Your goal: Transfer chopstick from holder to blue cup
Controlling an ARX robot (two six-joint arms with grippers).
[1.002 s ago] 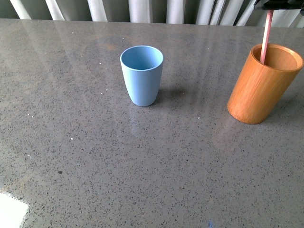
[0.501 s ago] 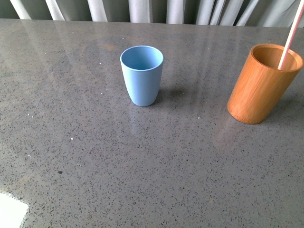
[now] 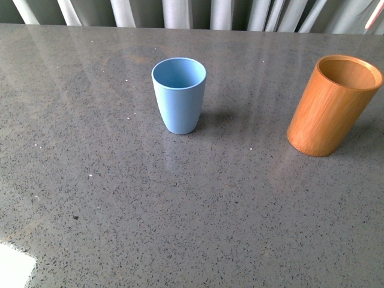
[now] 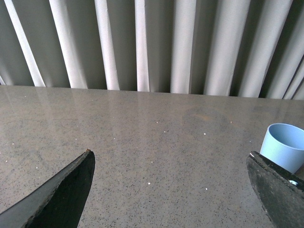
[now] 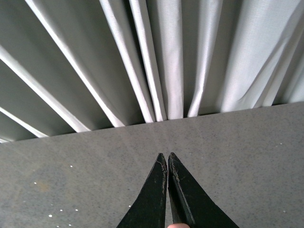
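Now, one blue cup [image 3: 179,99], one holder [image 3: 324,114], one chopstick [image 3: 374,18] in right gripper [image 5: 167,161], left gripper [image 4: 170,153] wide.

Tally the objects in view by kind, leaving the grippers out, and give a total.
blue cup: 1
wooden holder: 1
chopstick, only its tip showing at the front view's edge: 1
Total: 3

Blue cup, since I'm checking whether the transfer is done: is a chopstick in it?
No, the blue cup stands empty, with nothing sticking out of its mouth.
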